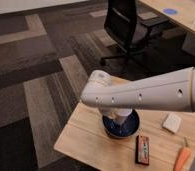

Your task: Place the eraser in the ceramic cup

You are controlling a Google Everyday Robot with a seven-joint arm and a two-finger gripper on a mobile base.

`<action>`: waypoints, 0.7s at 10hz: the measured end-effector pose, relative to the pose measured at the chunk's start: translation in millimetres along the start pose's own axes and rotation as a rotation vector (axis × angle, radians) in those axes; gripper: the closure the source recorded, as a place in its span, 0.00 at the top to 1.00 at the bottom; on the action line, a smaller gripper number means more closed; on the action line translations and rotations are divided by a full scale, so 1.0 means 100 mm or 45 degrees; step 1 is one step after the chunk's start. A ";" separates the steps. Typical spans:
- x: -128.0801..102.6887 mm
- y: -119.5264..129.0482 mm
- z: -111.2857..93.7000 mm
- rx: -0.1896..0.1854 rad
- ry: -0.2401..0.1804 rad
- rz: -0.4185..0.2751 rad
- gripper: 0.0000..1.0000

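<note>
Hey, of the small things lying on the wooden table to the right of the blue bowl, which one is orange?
The carrot, at the table's bottom-right corner. The white block and dark rectangular bar aren't orange. The gripper is hidden behind the arm, over the bowl.

A white robot arm is shown above a light wooden table; the gripper beneath it is largely hidden. A dark blue bowl, a white eraser, an orange carrot and a dark bar with red markings are seen. The carpet is patterned in grey and beige bands; the office chair is black.
</note>
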 end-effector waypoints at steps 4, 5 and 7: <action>0.02 0.03 -0.06 -0.007 -0.005 0.013 0.80; 0.02 0.03 -0.08 -0.011 -0.003 0.013 0.80; -0.01 0.06 -0.21 -0.076 0.005 0.069 0.80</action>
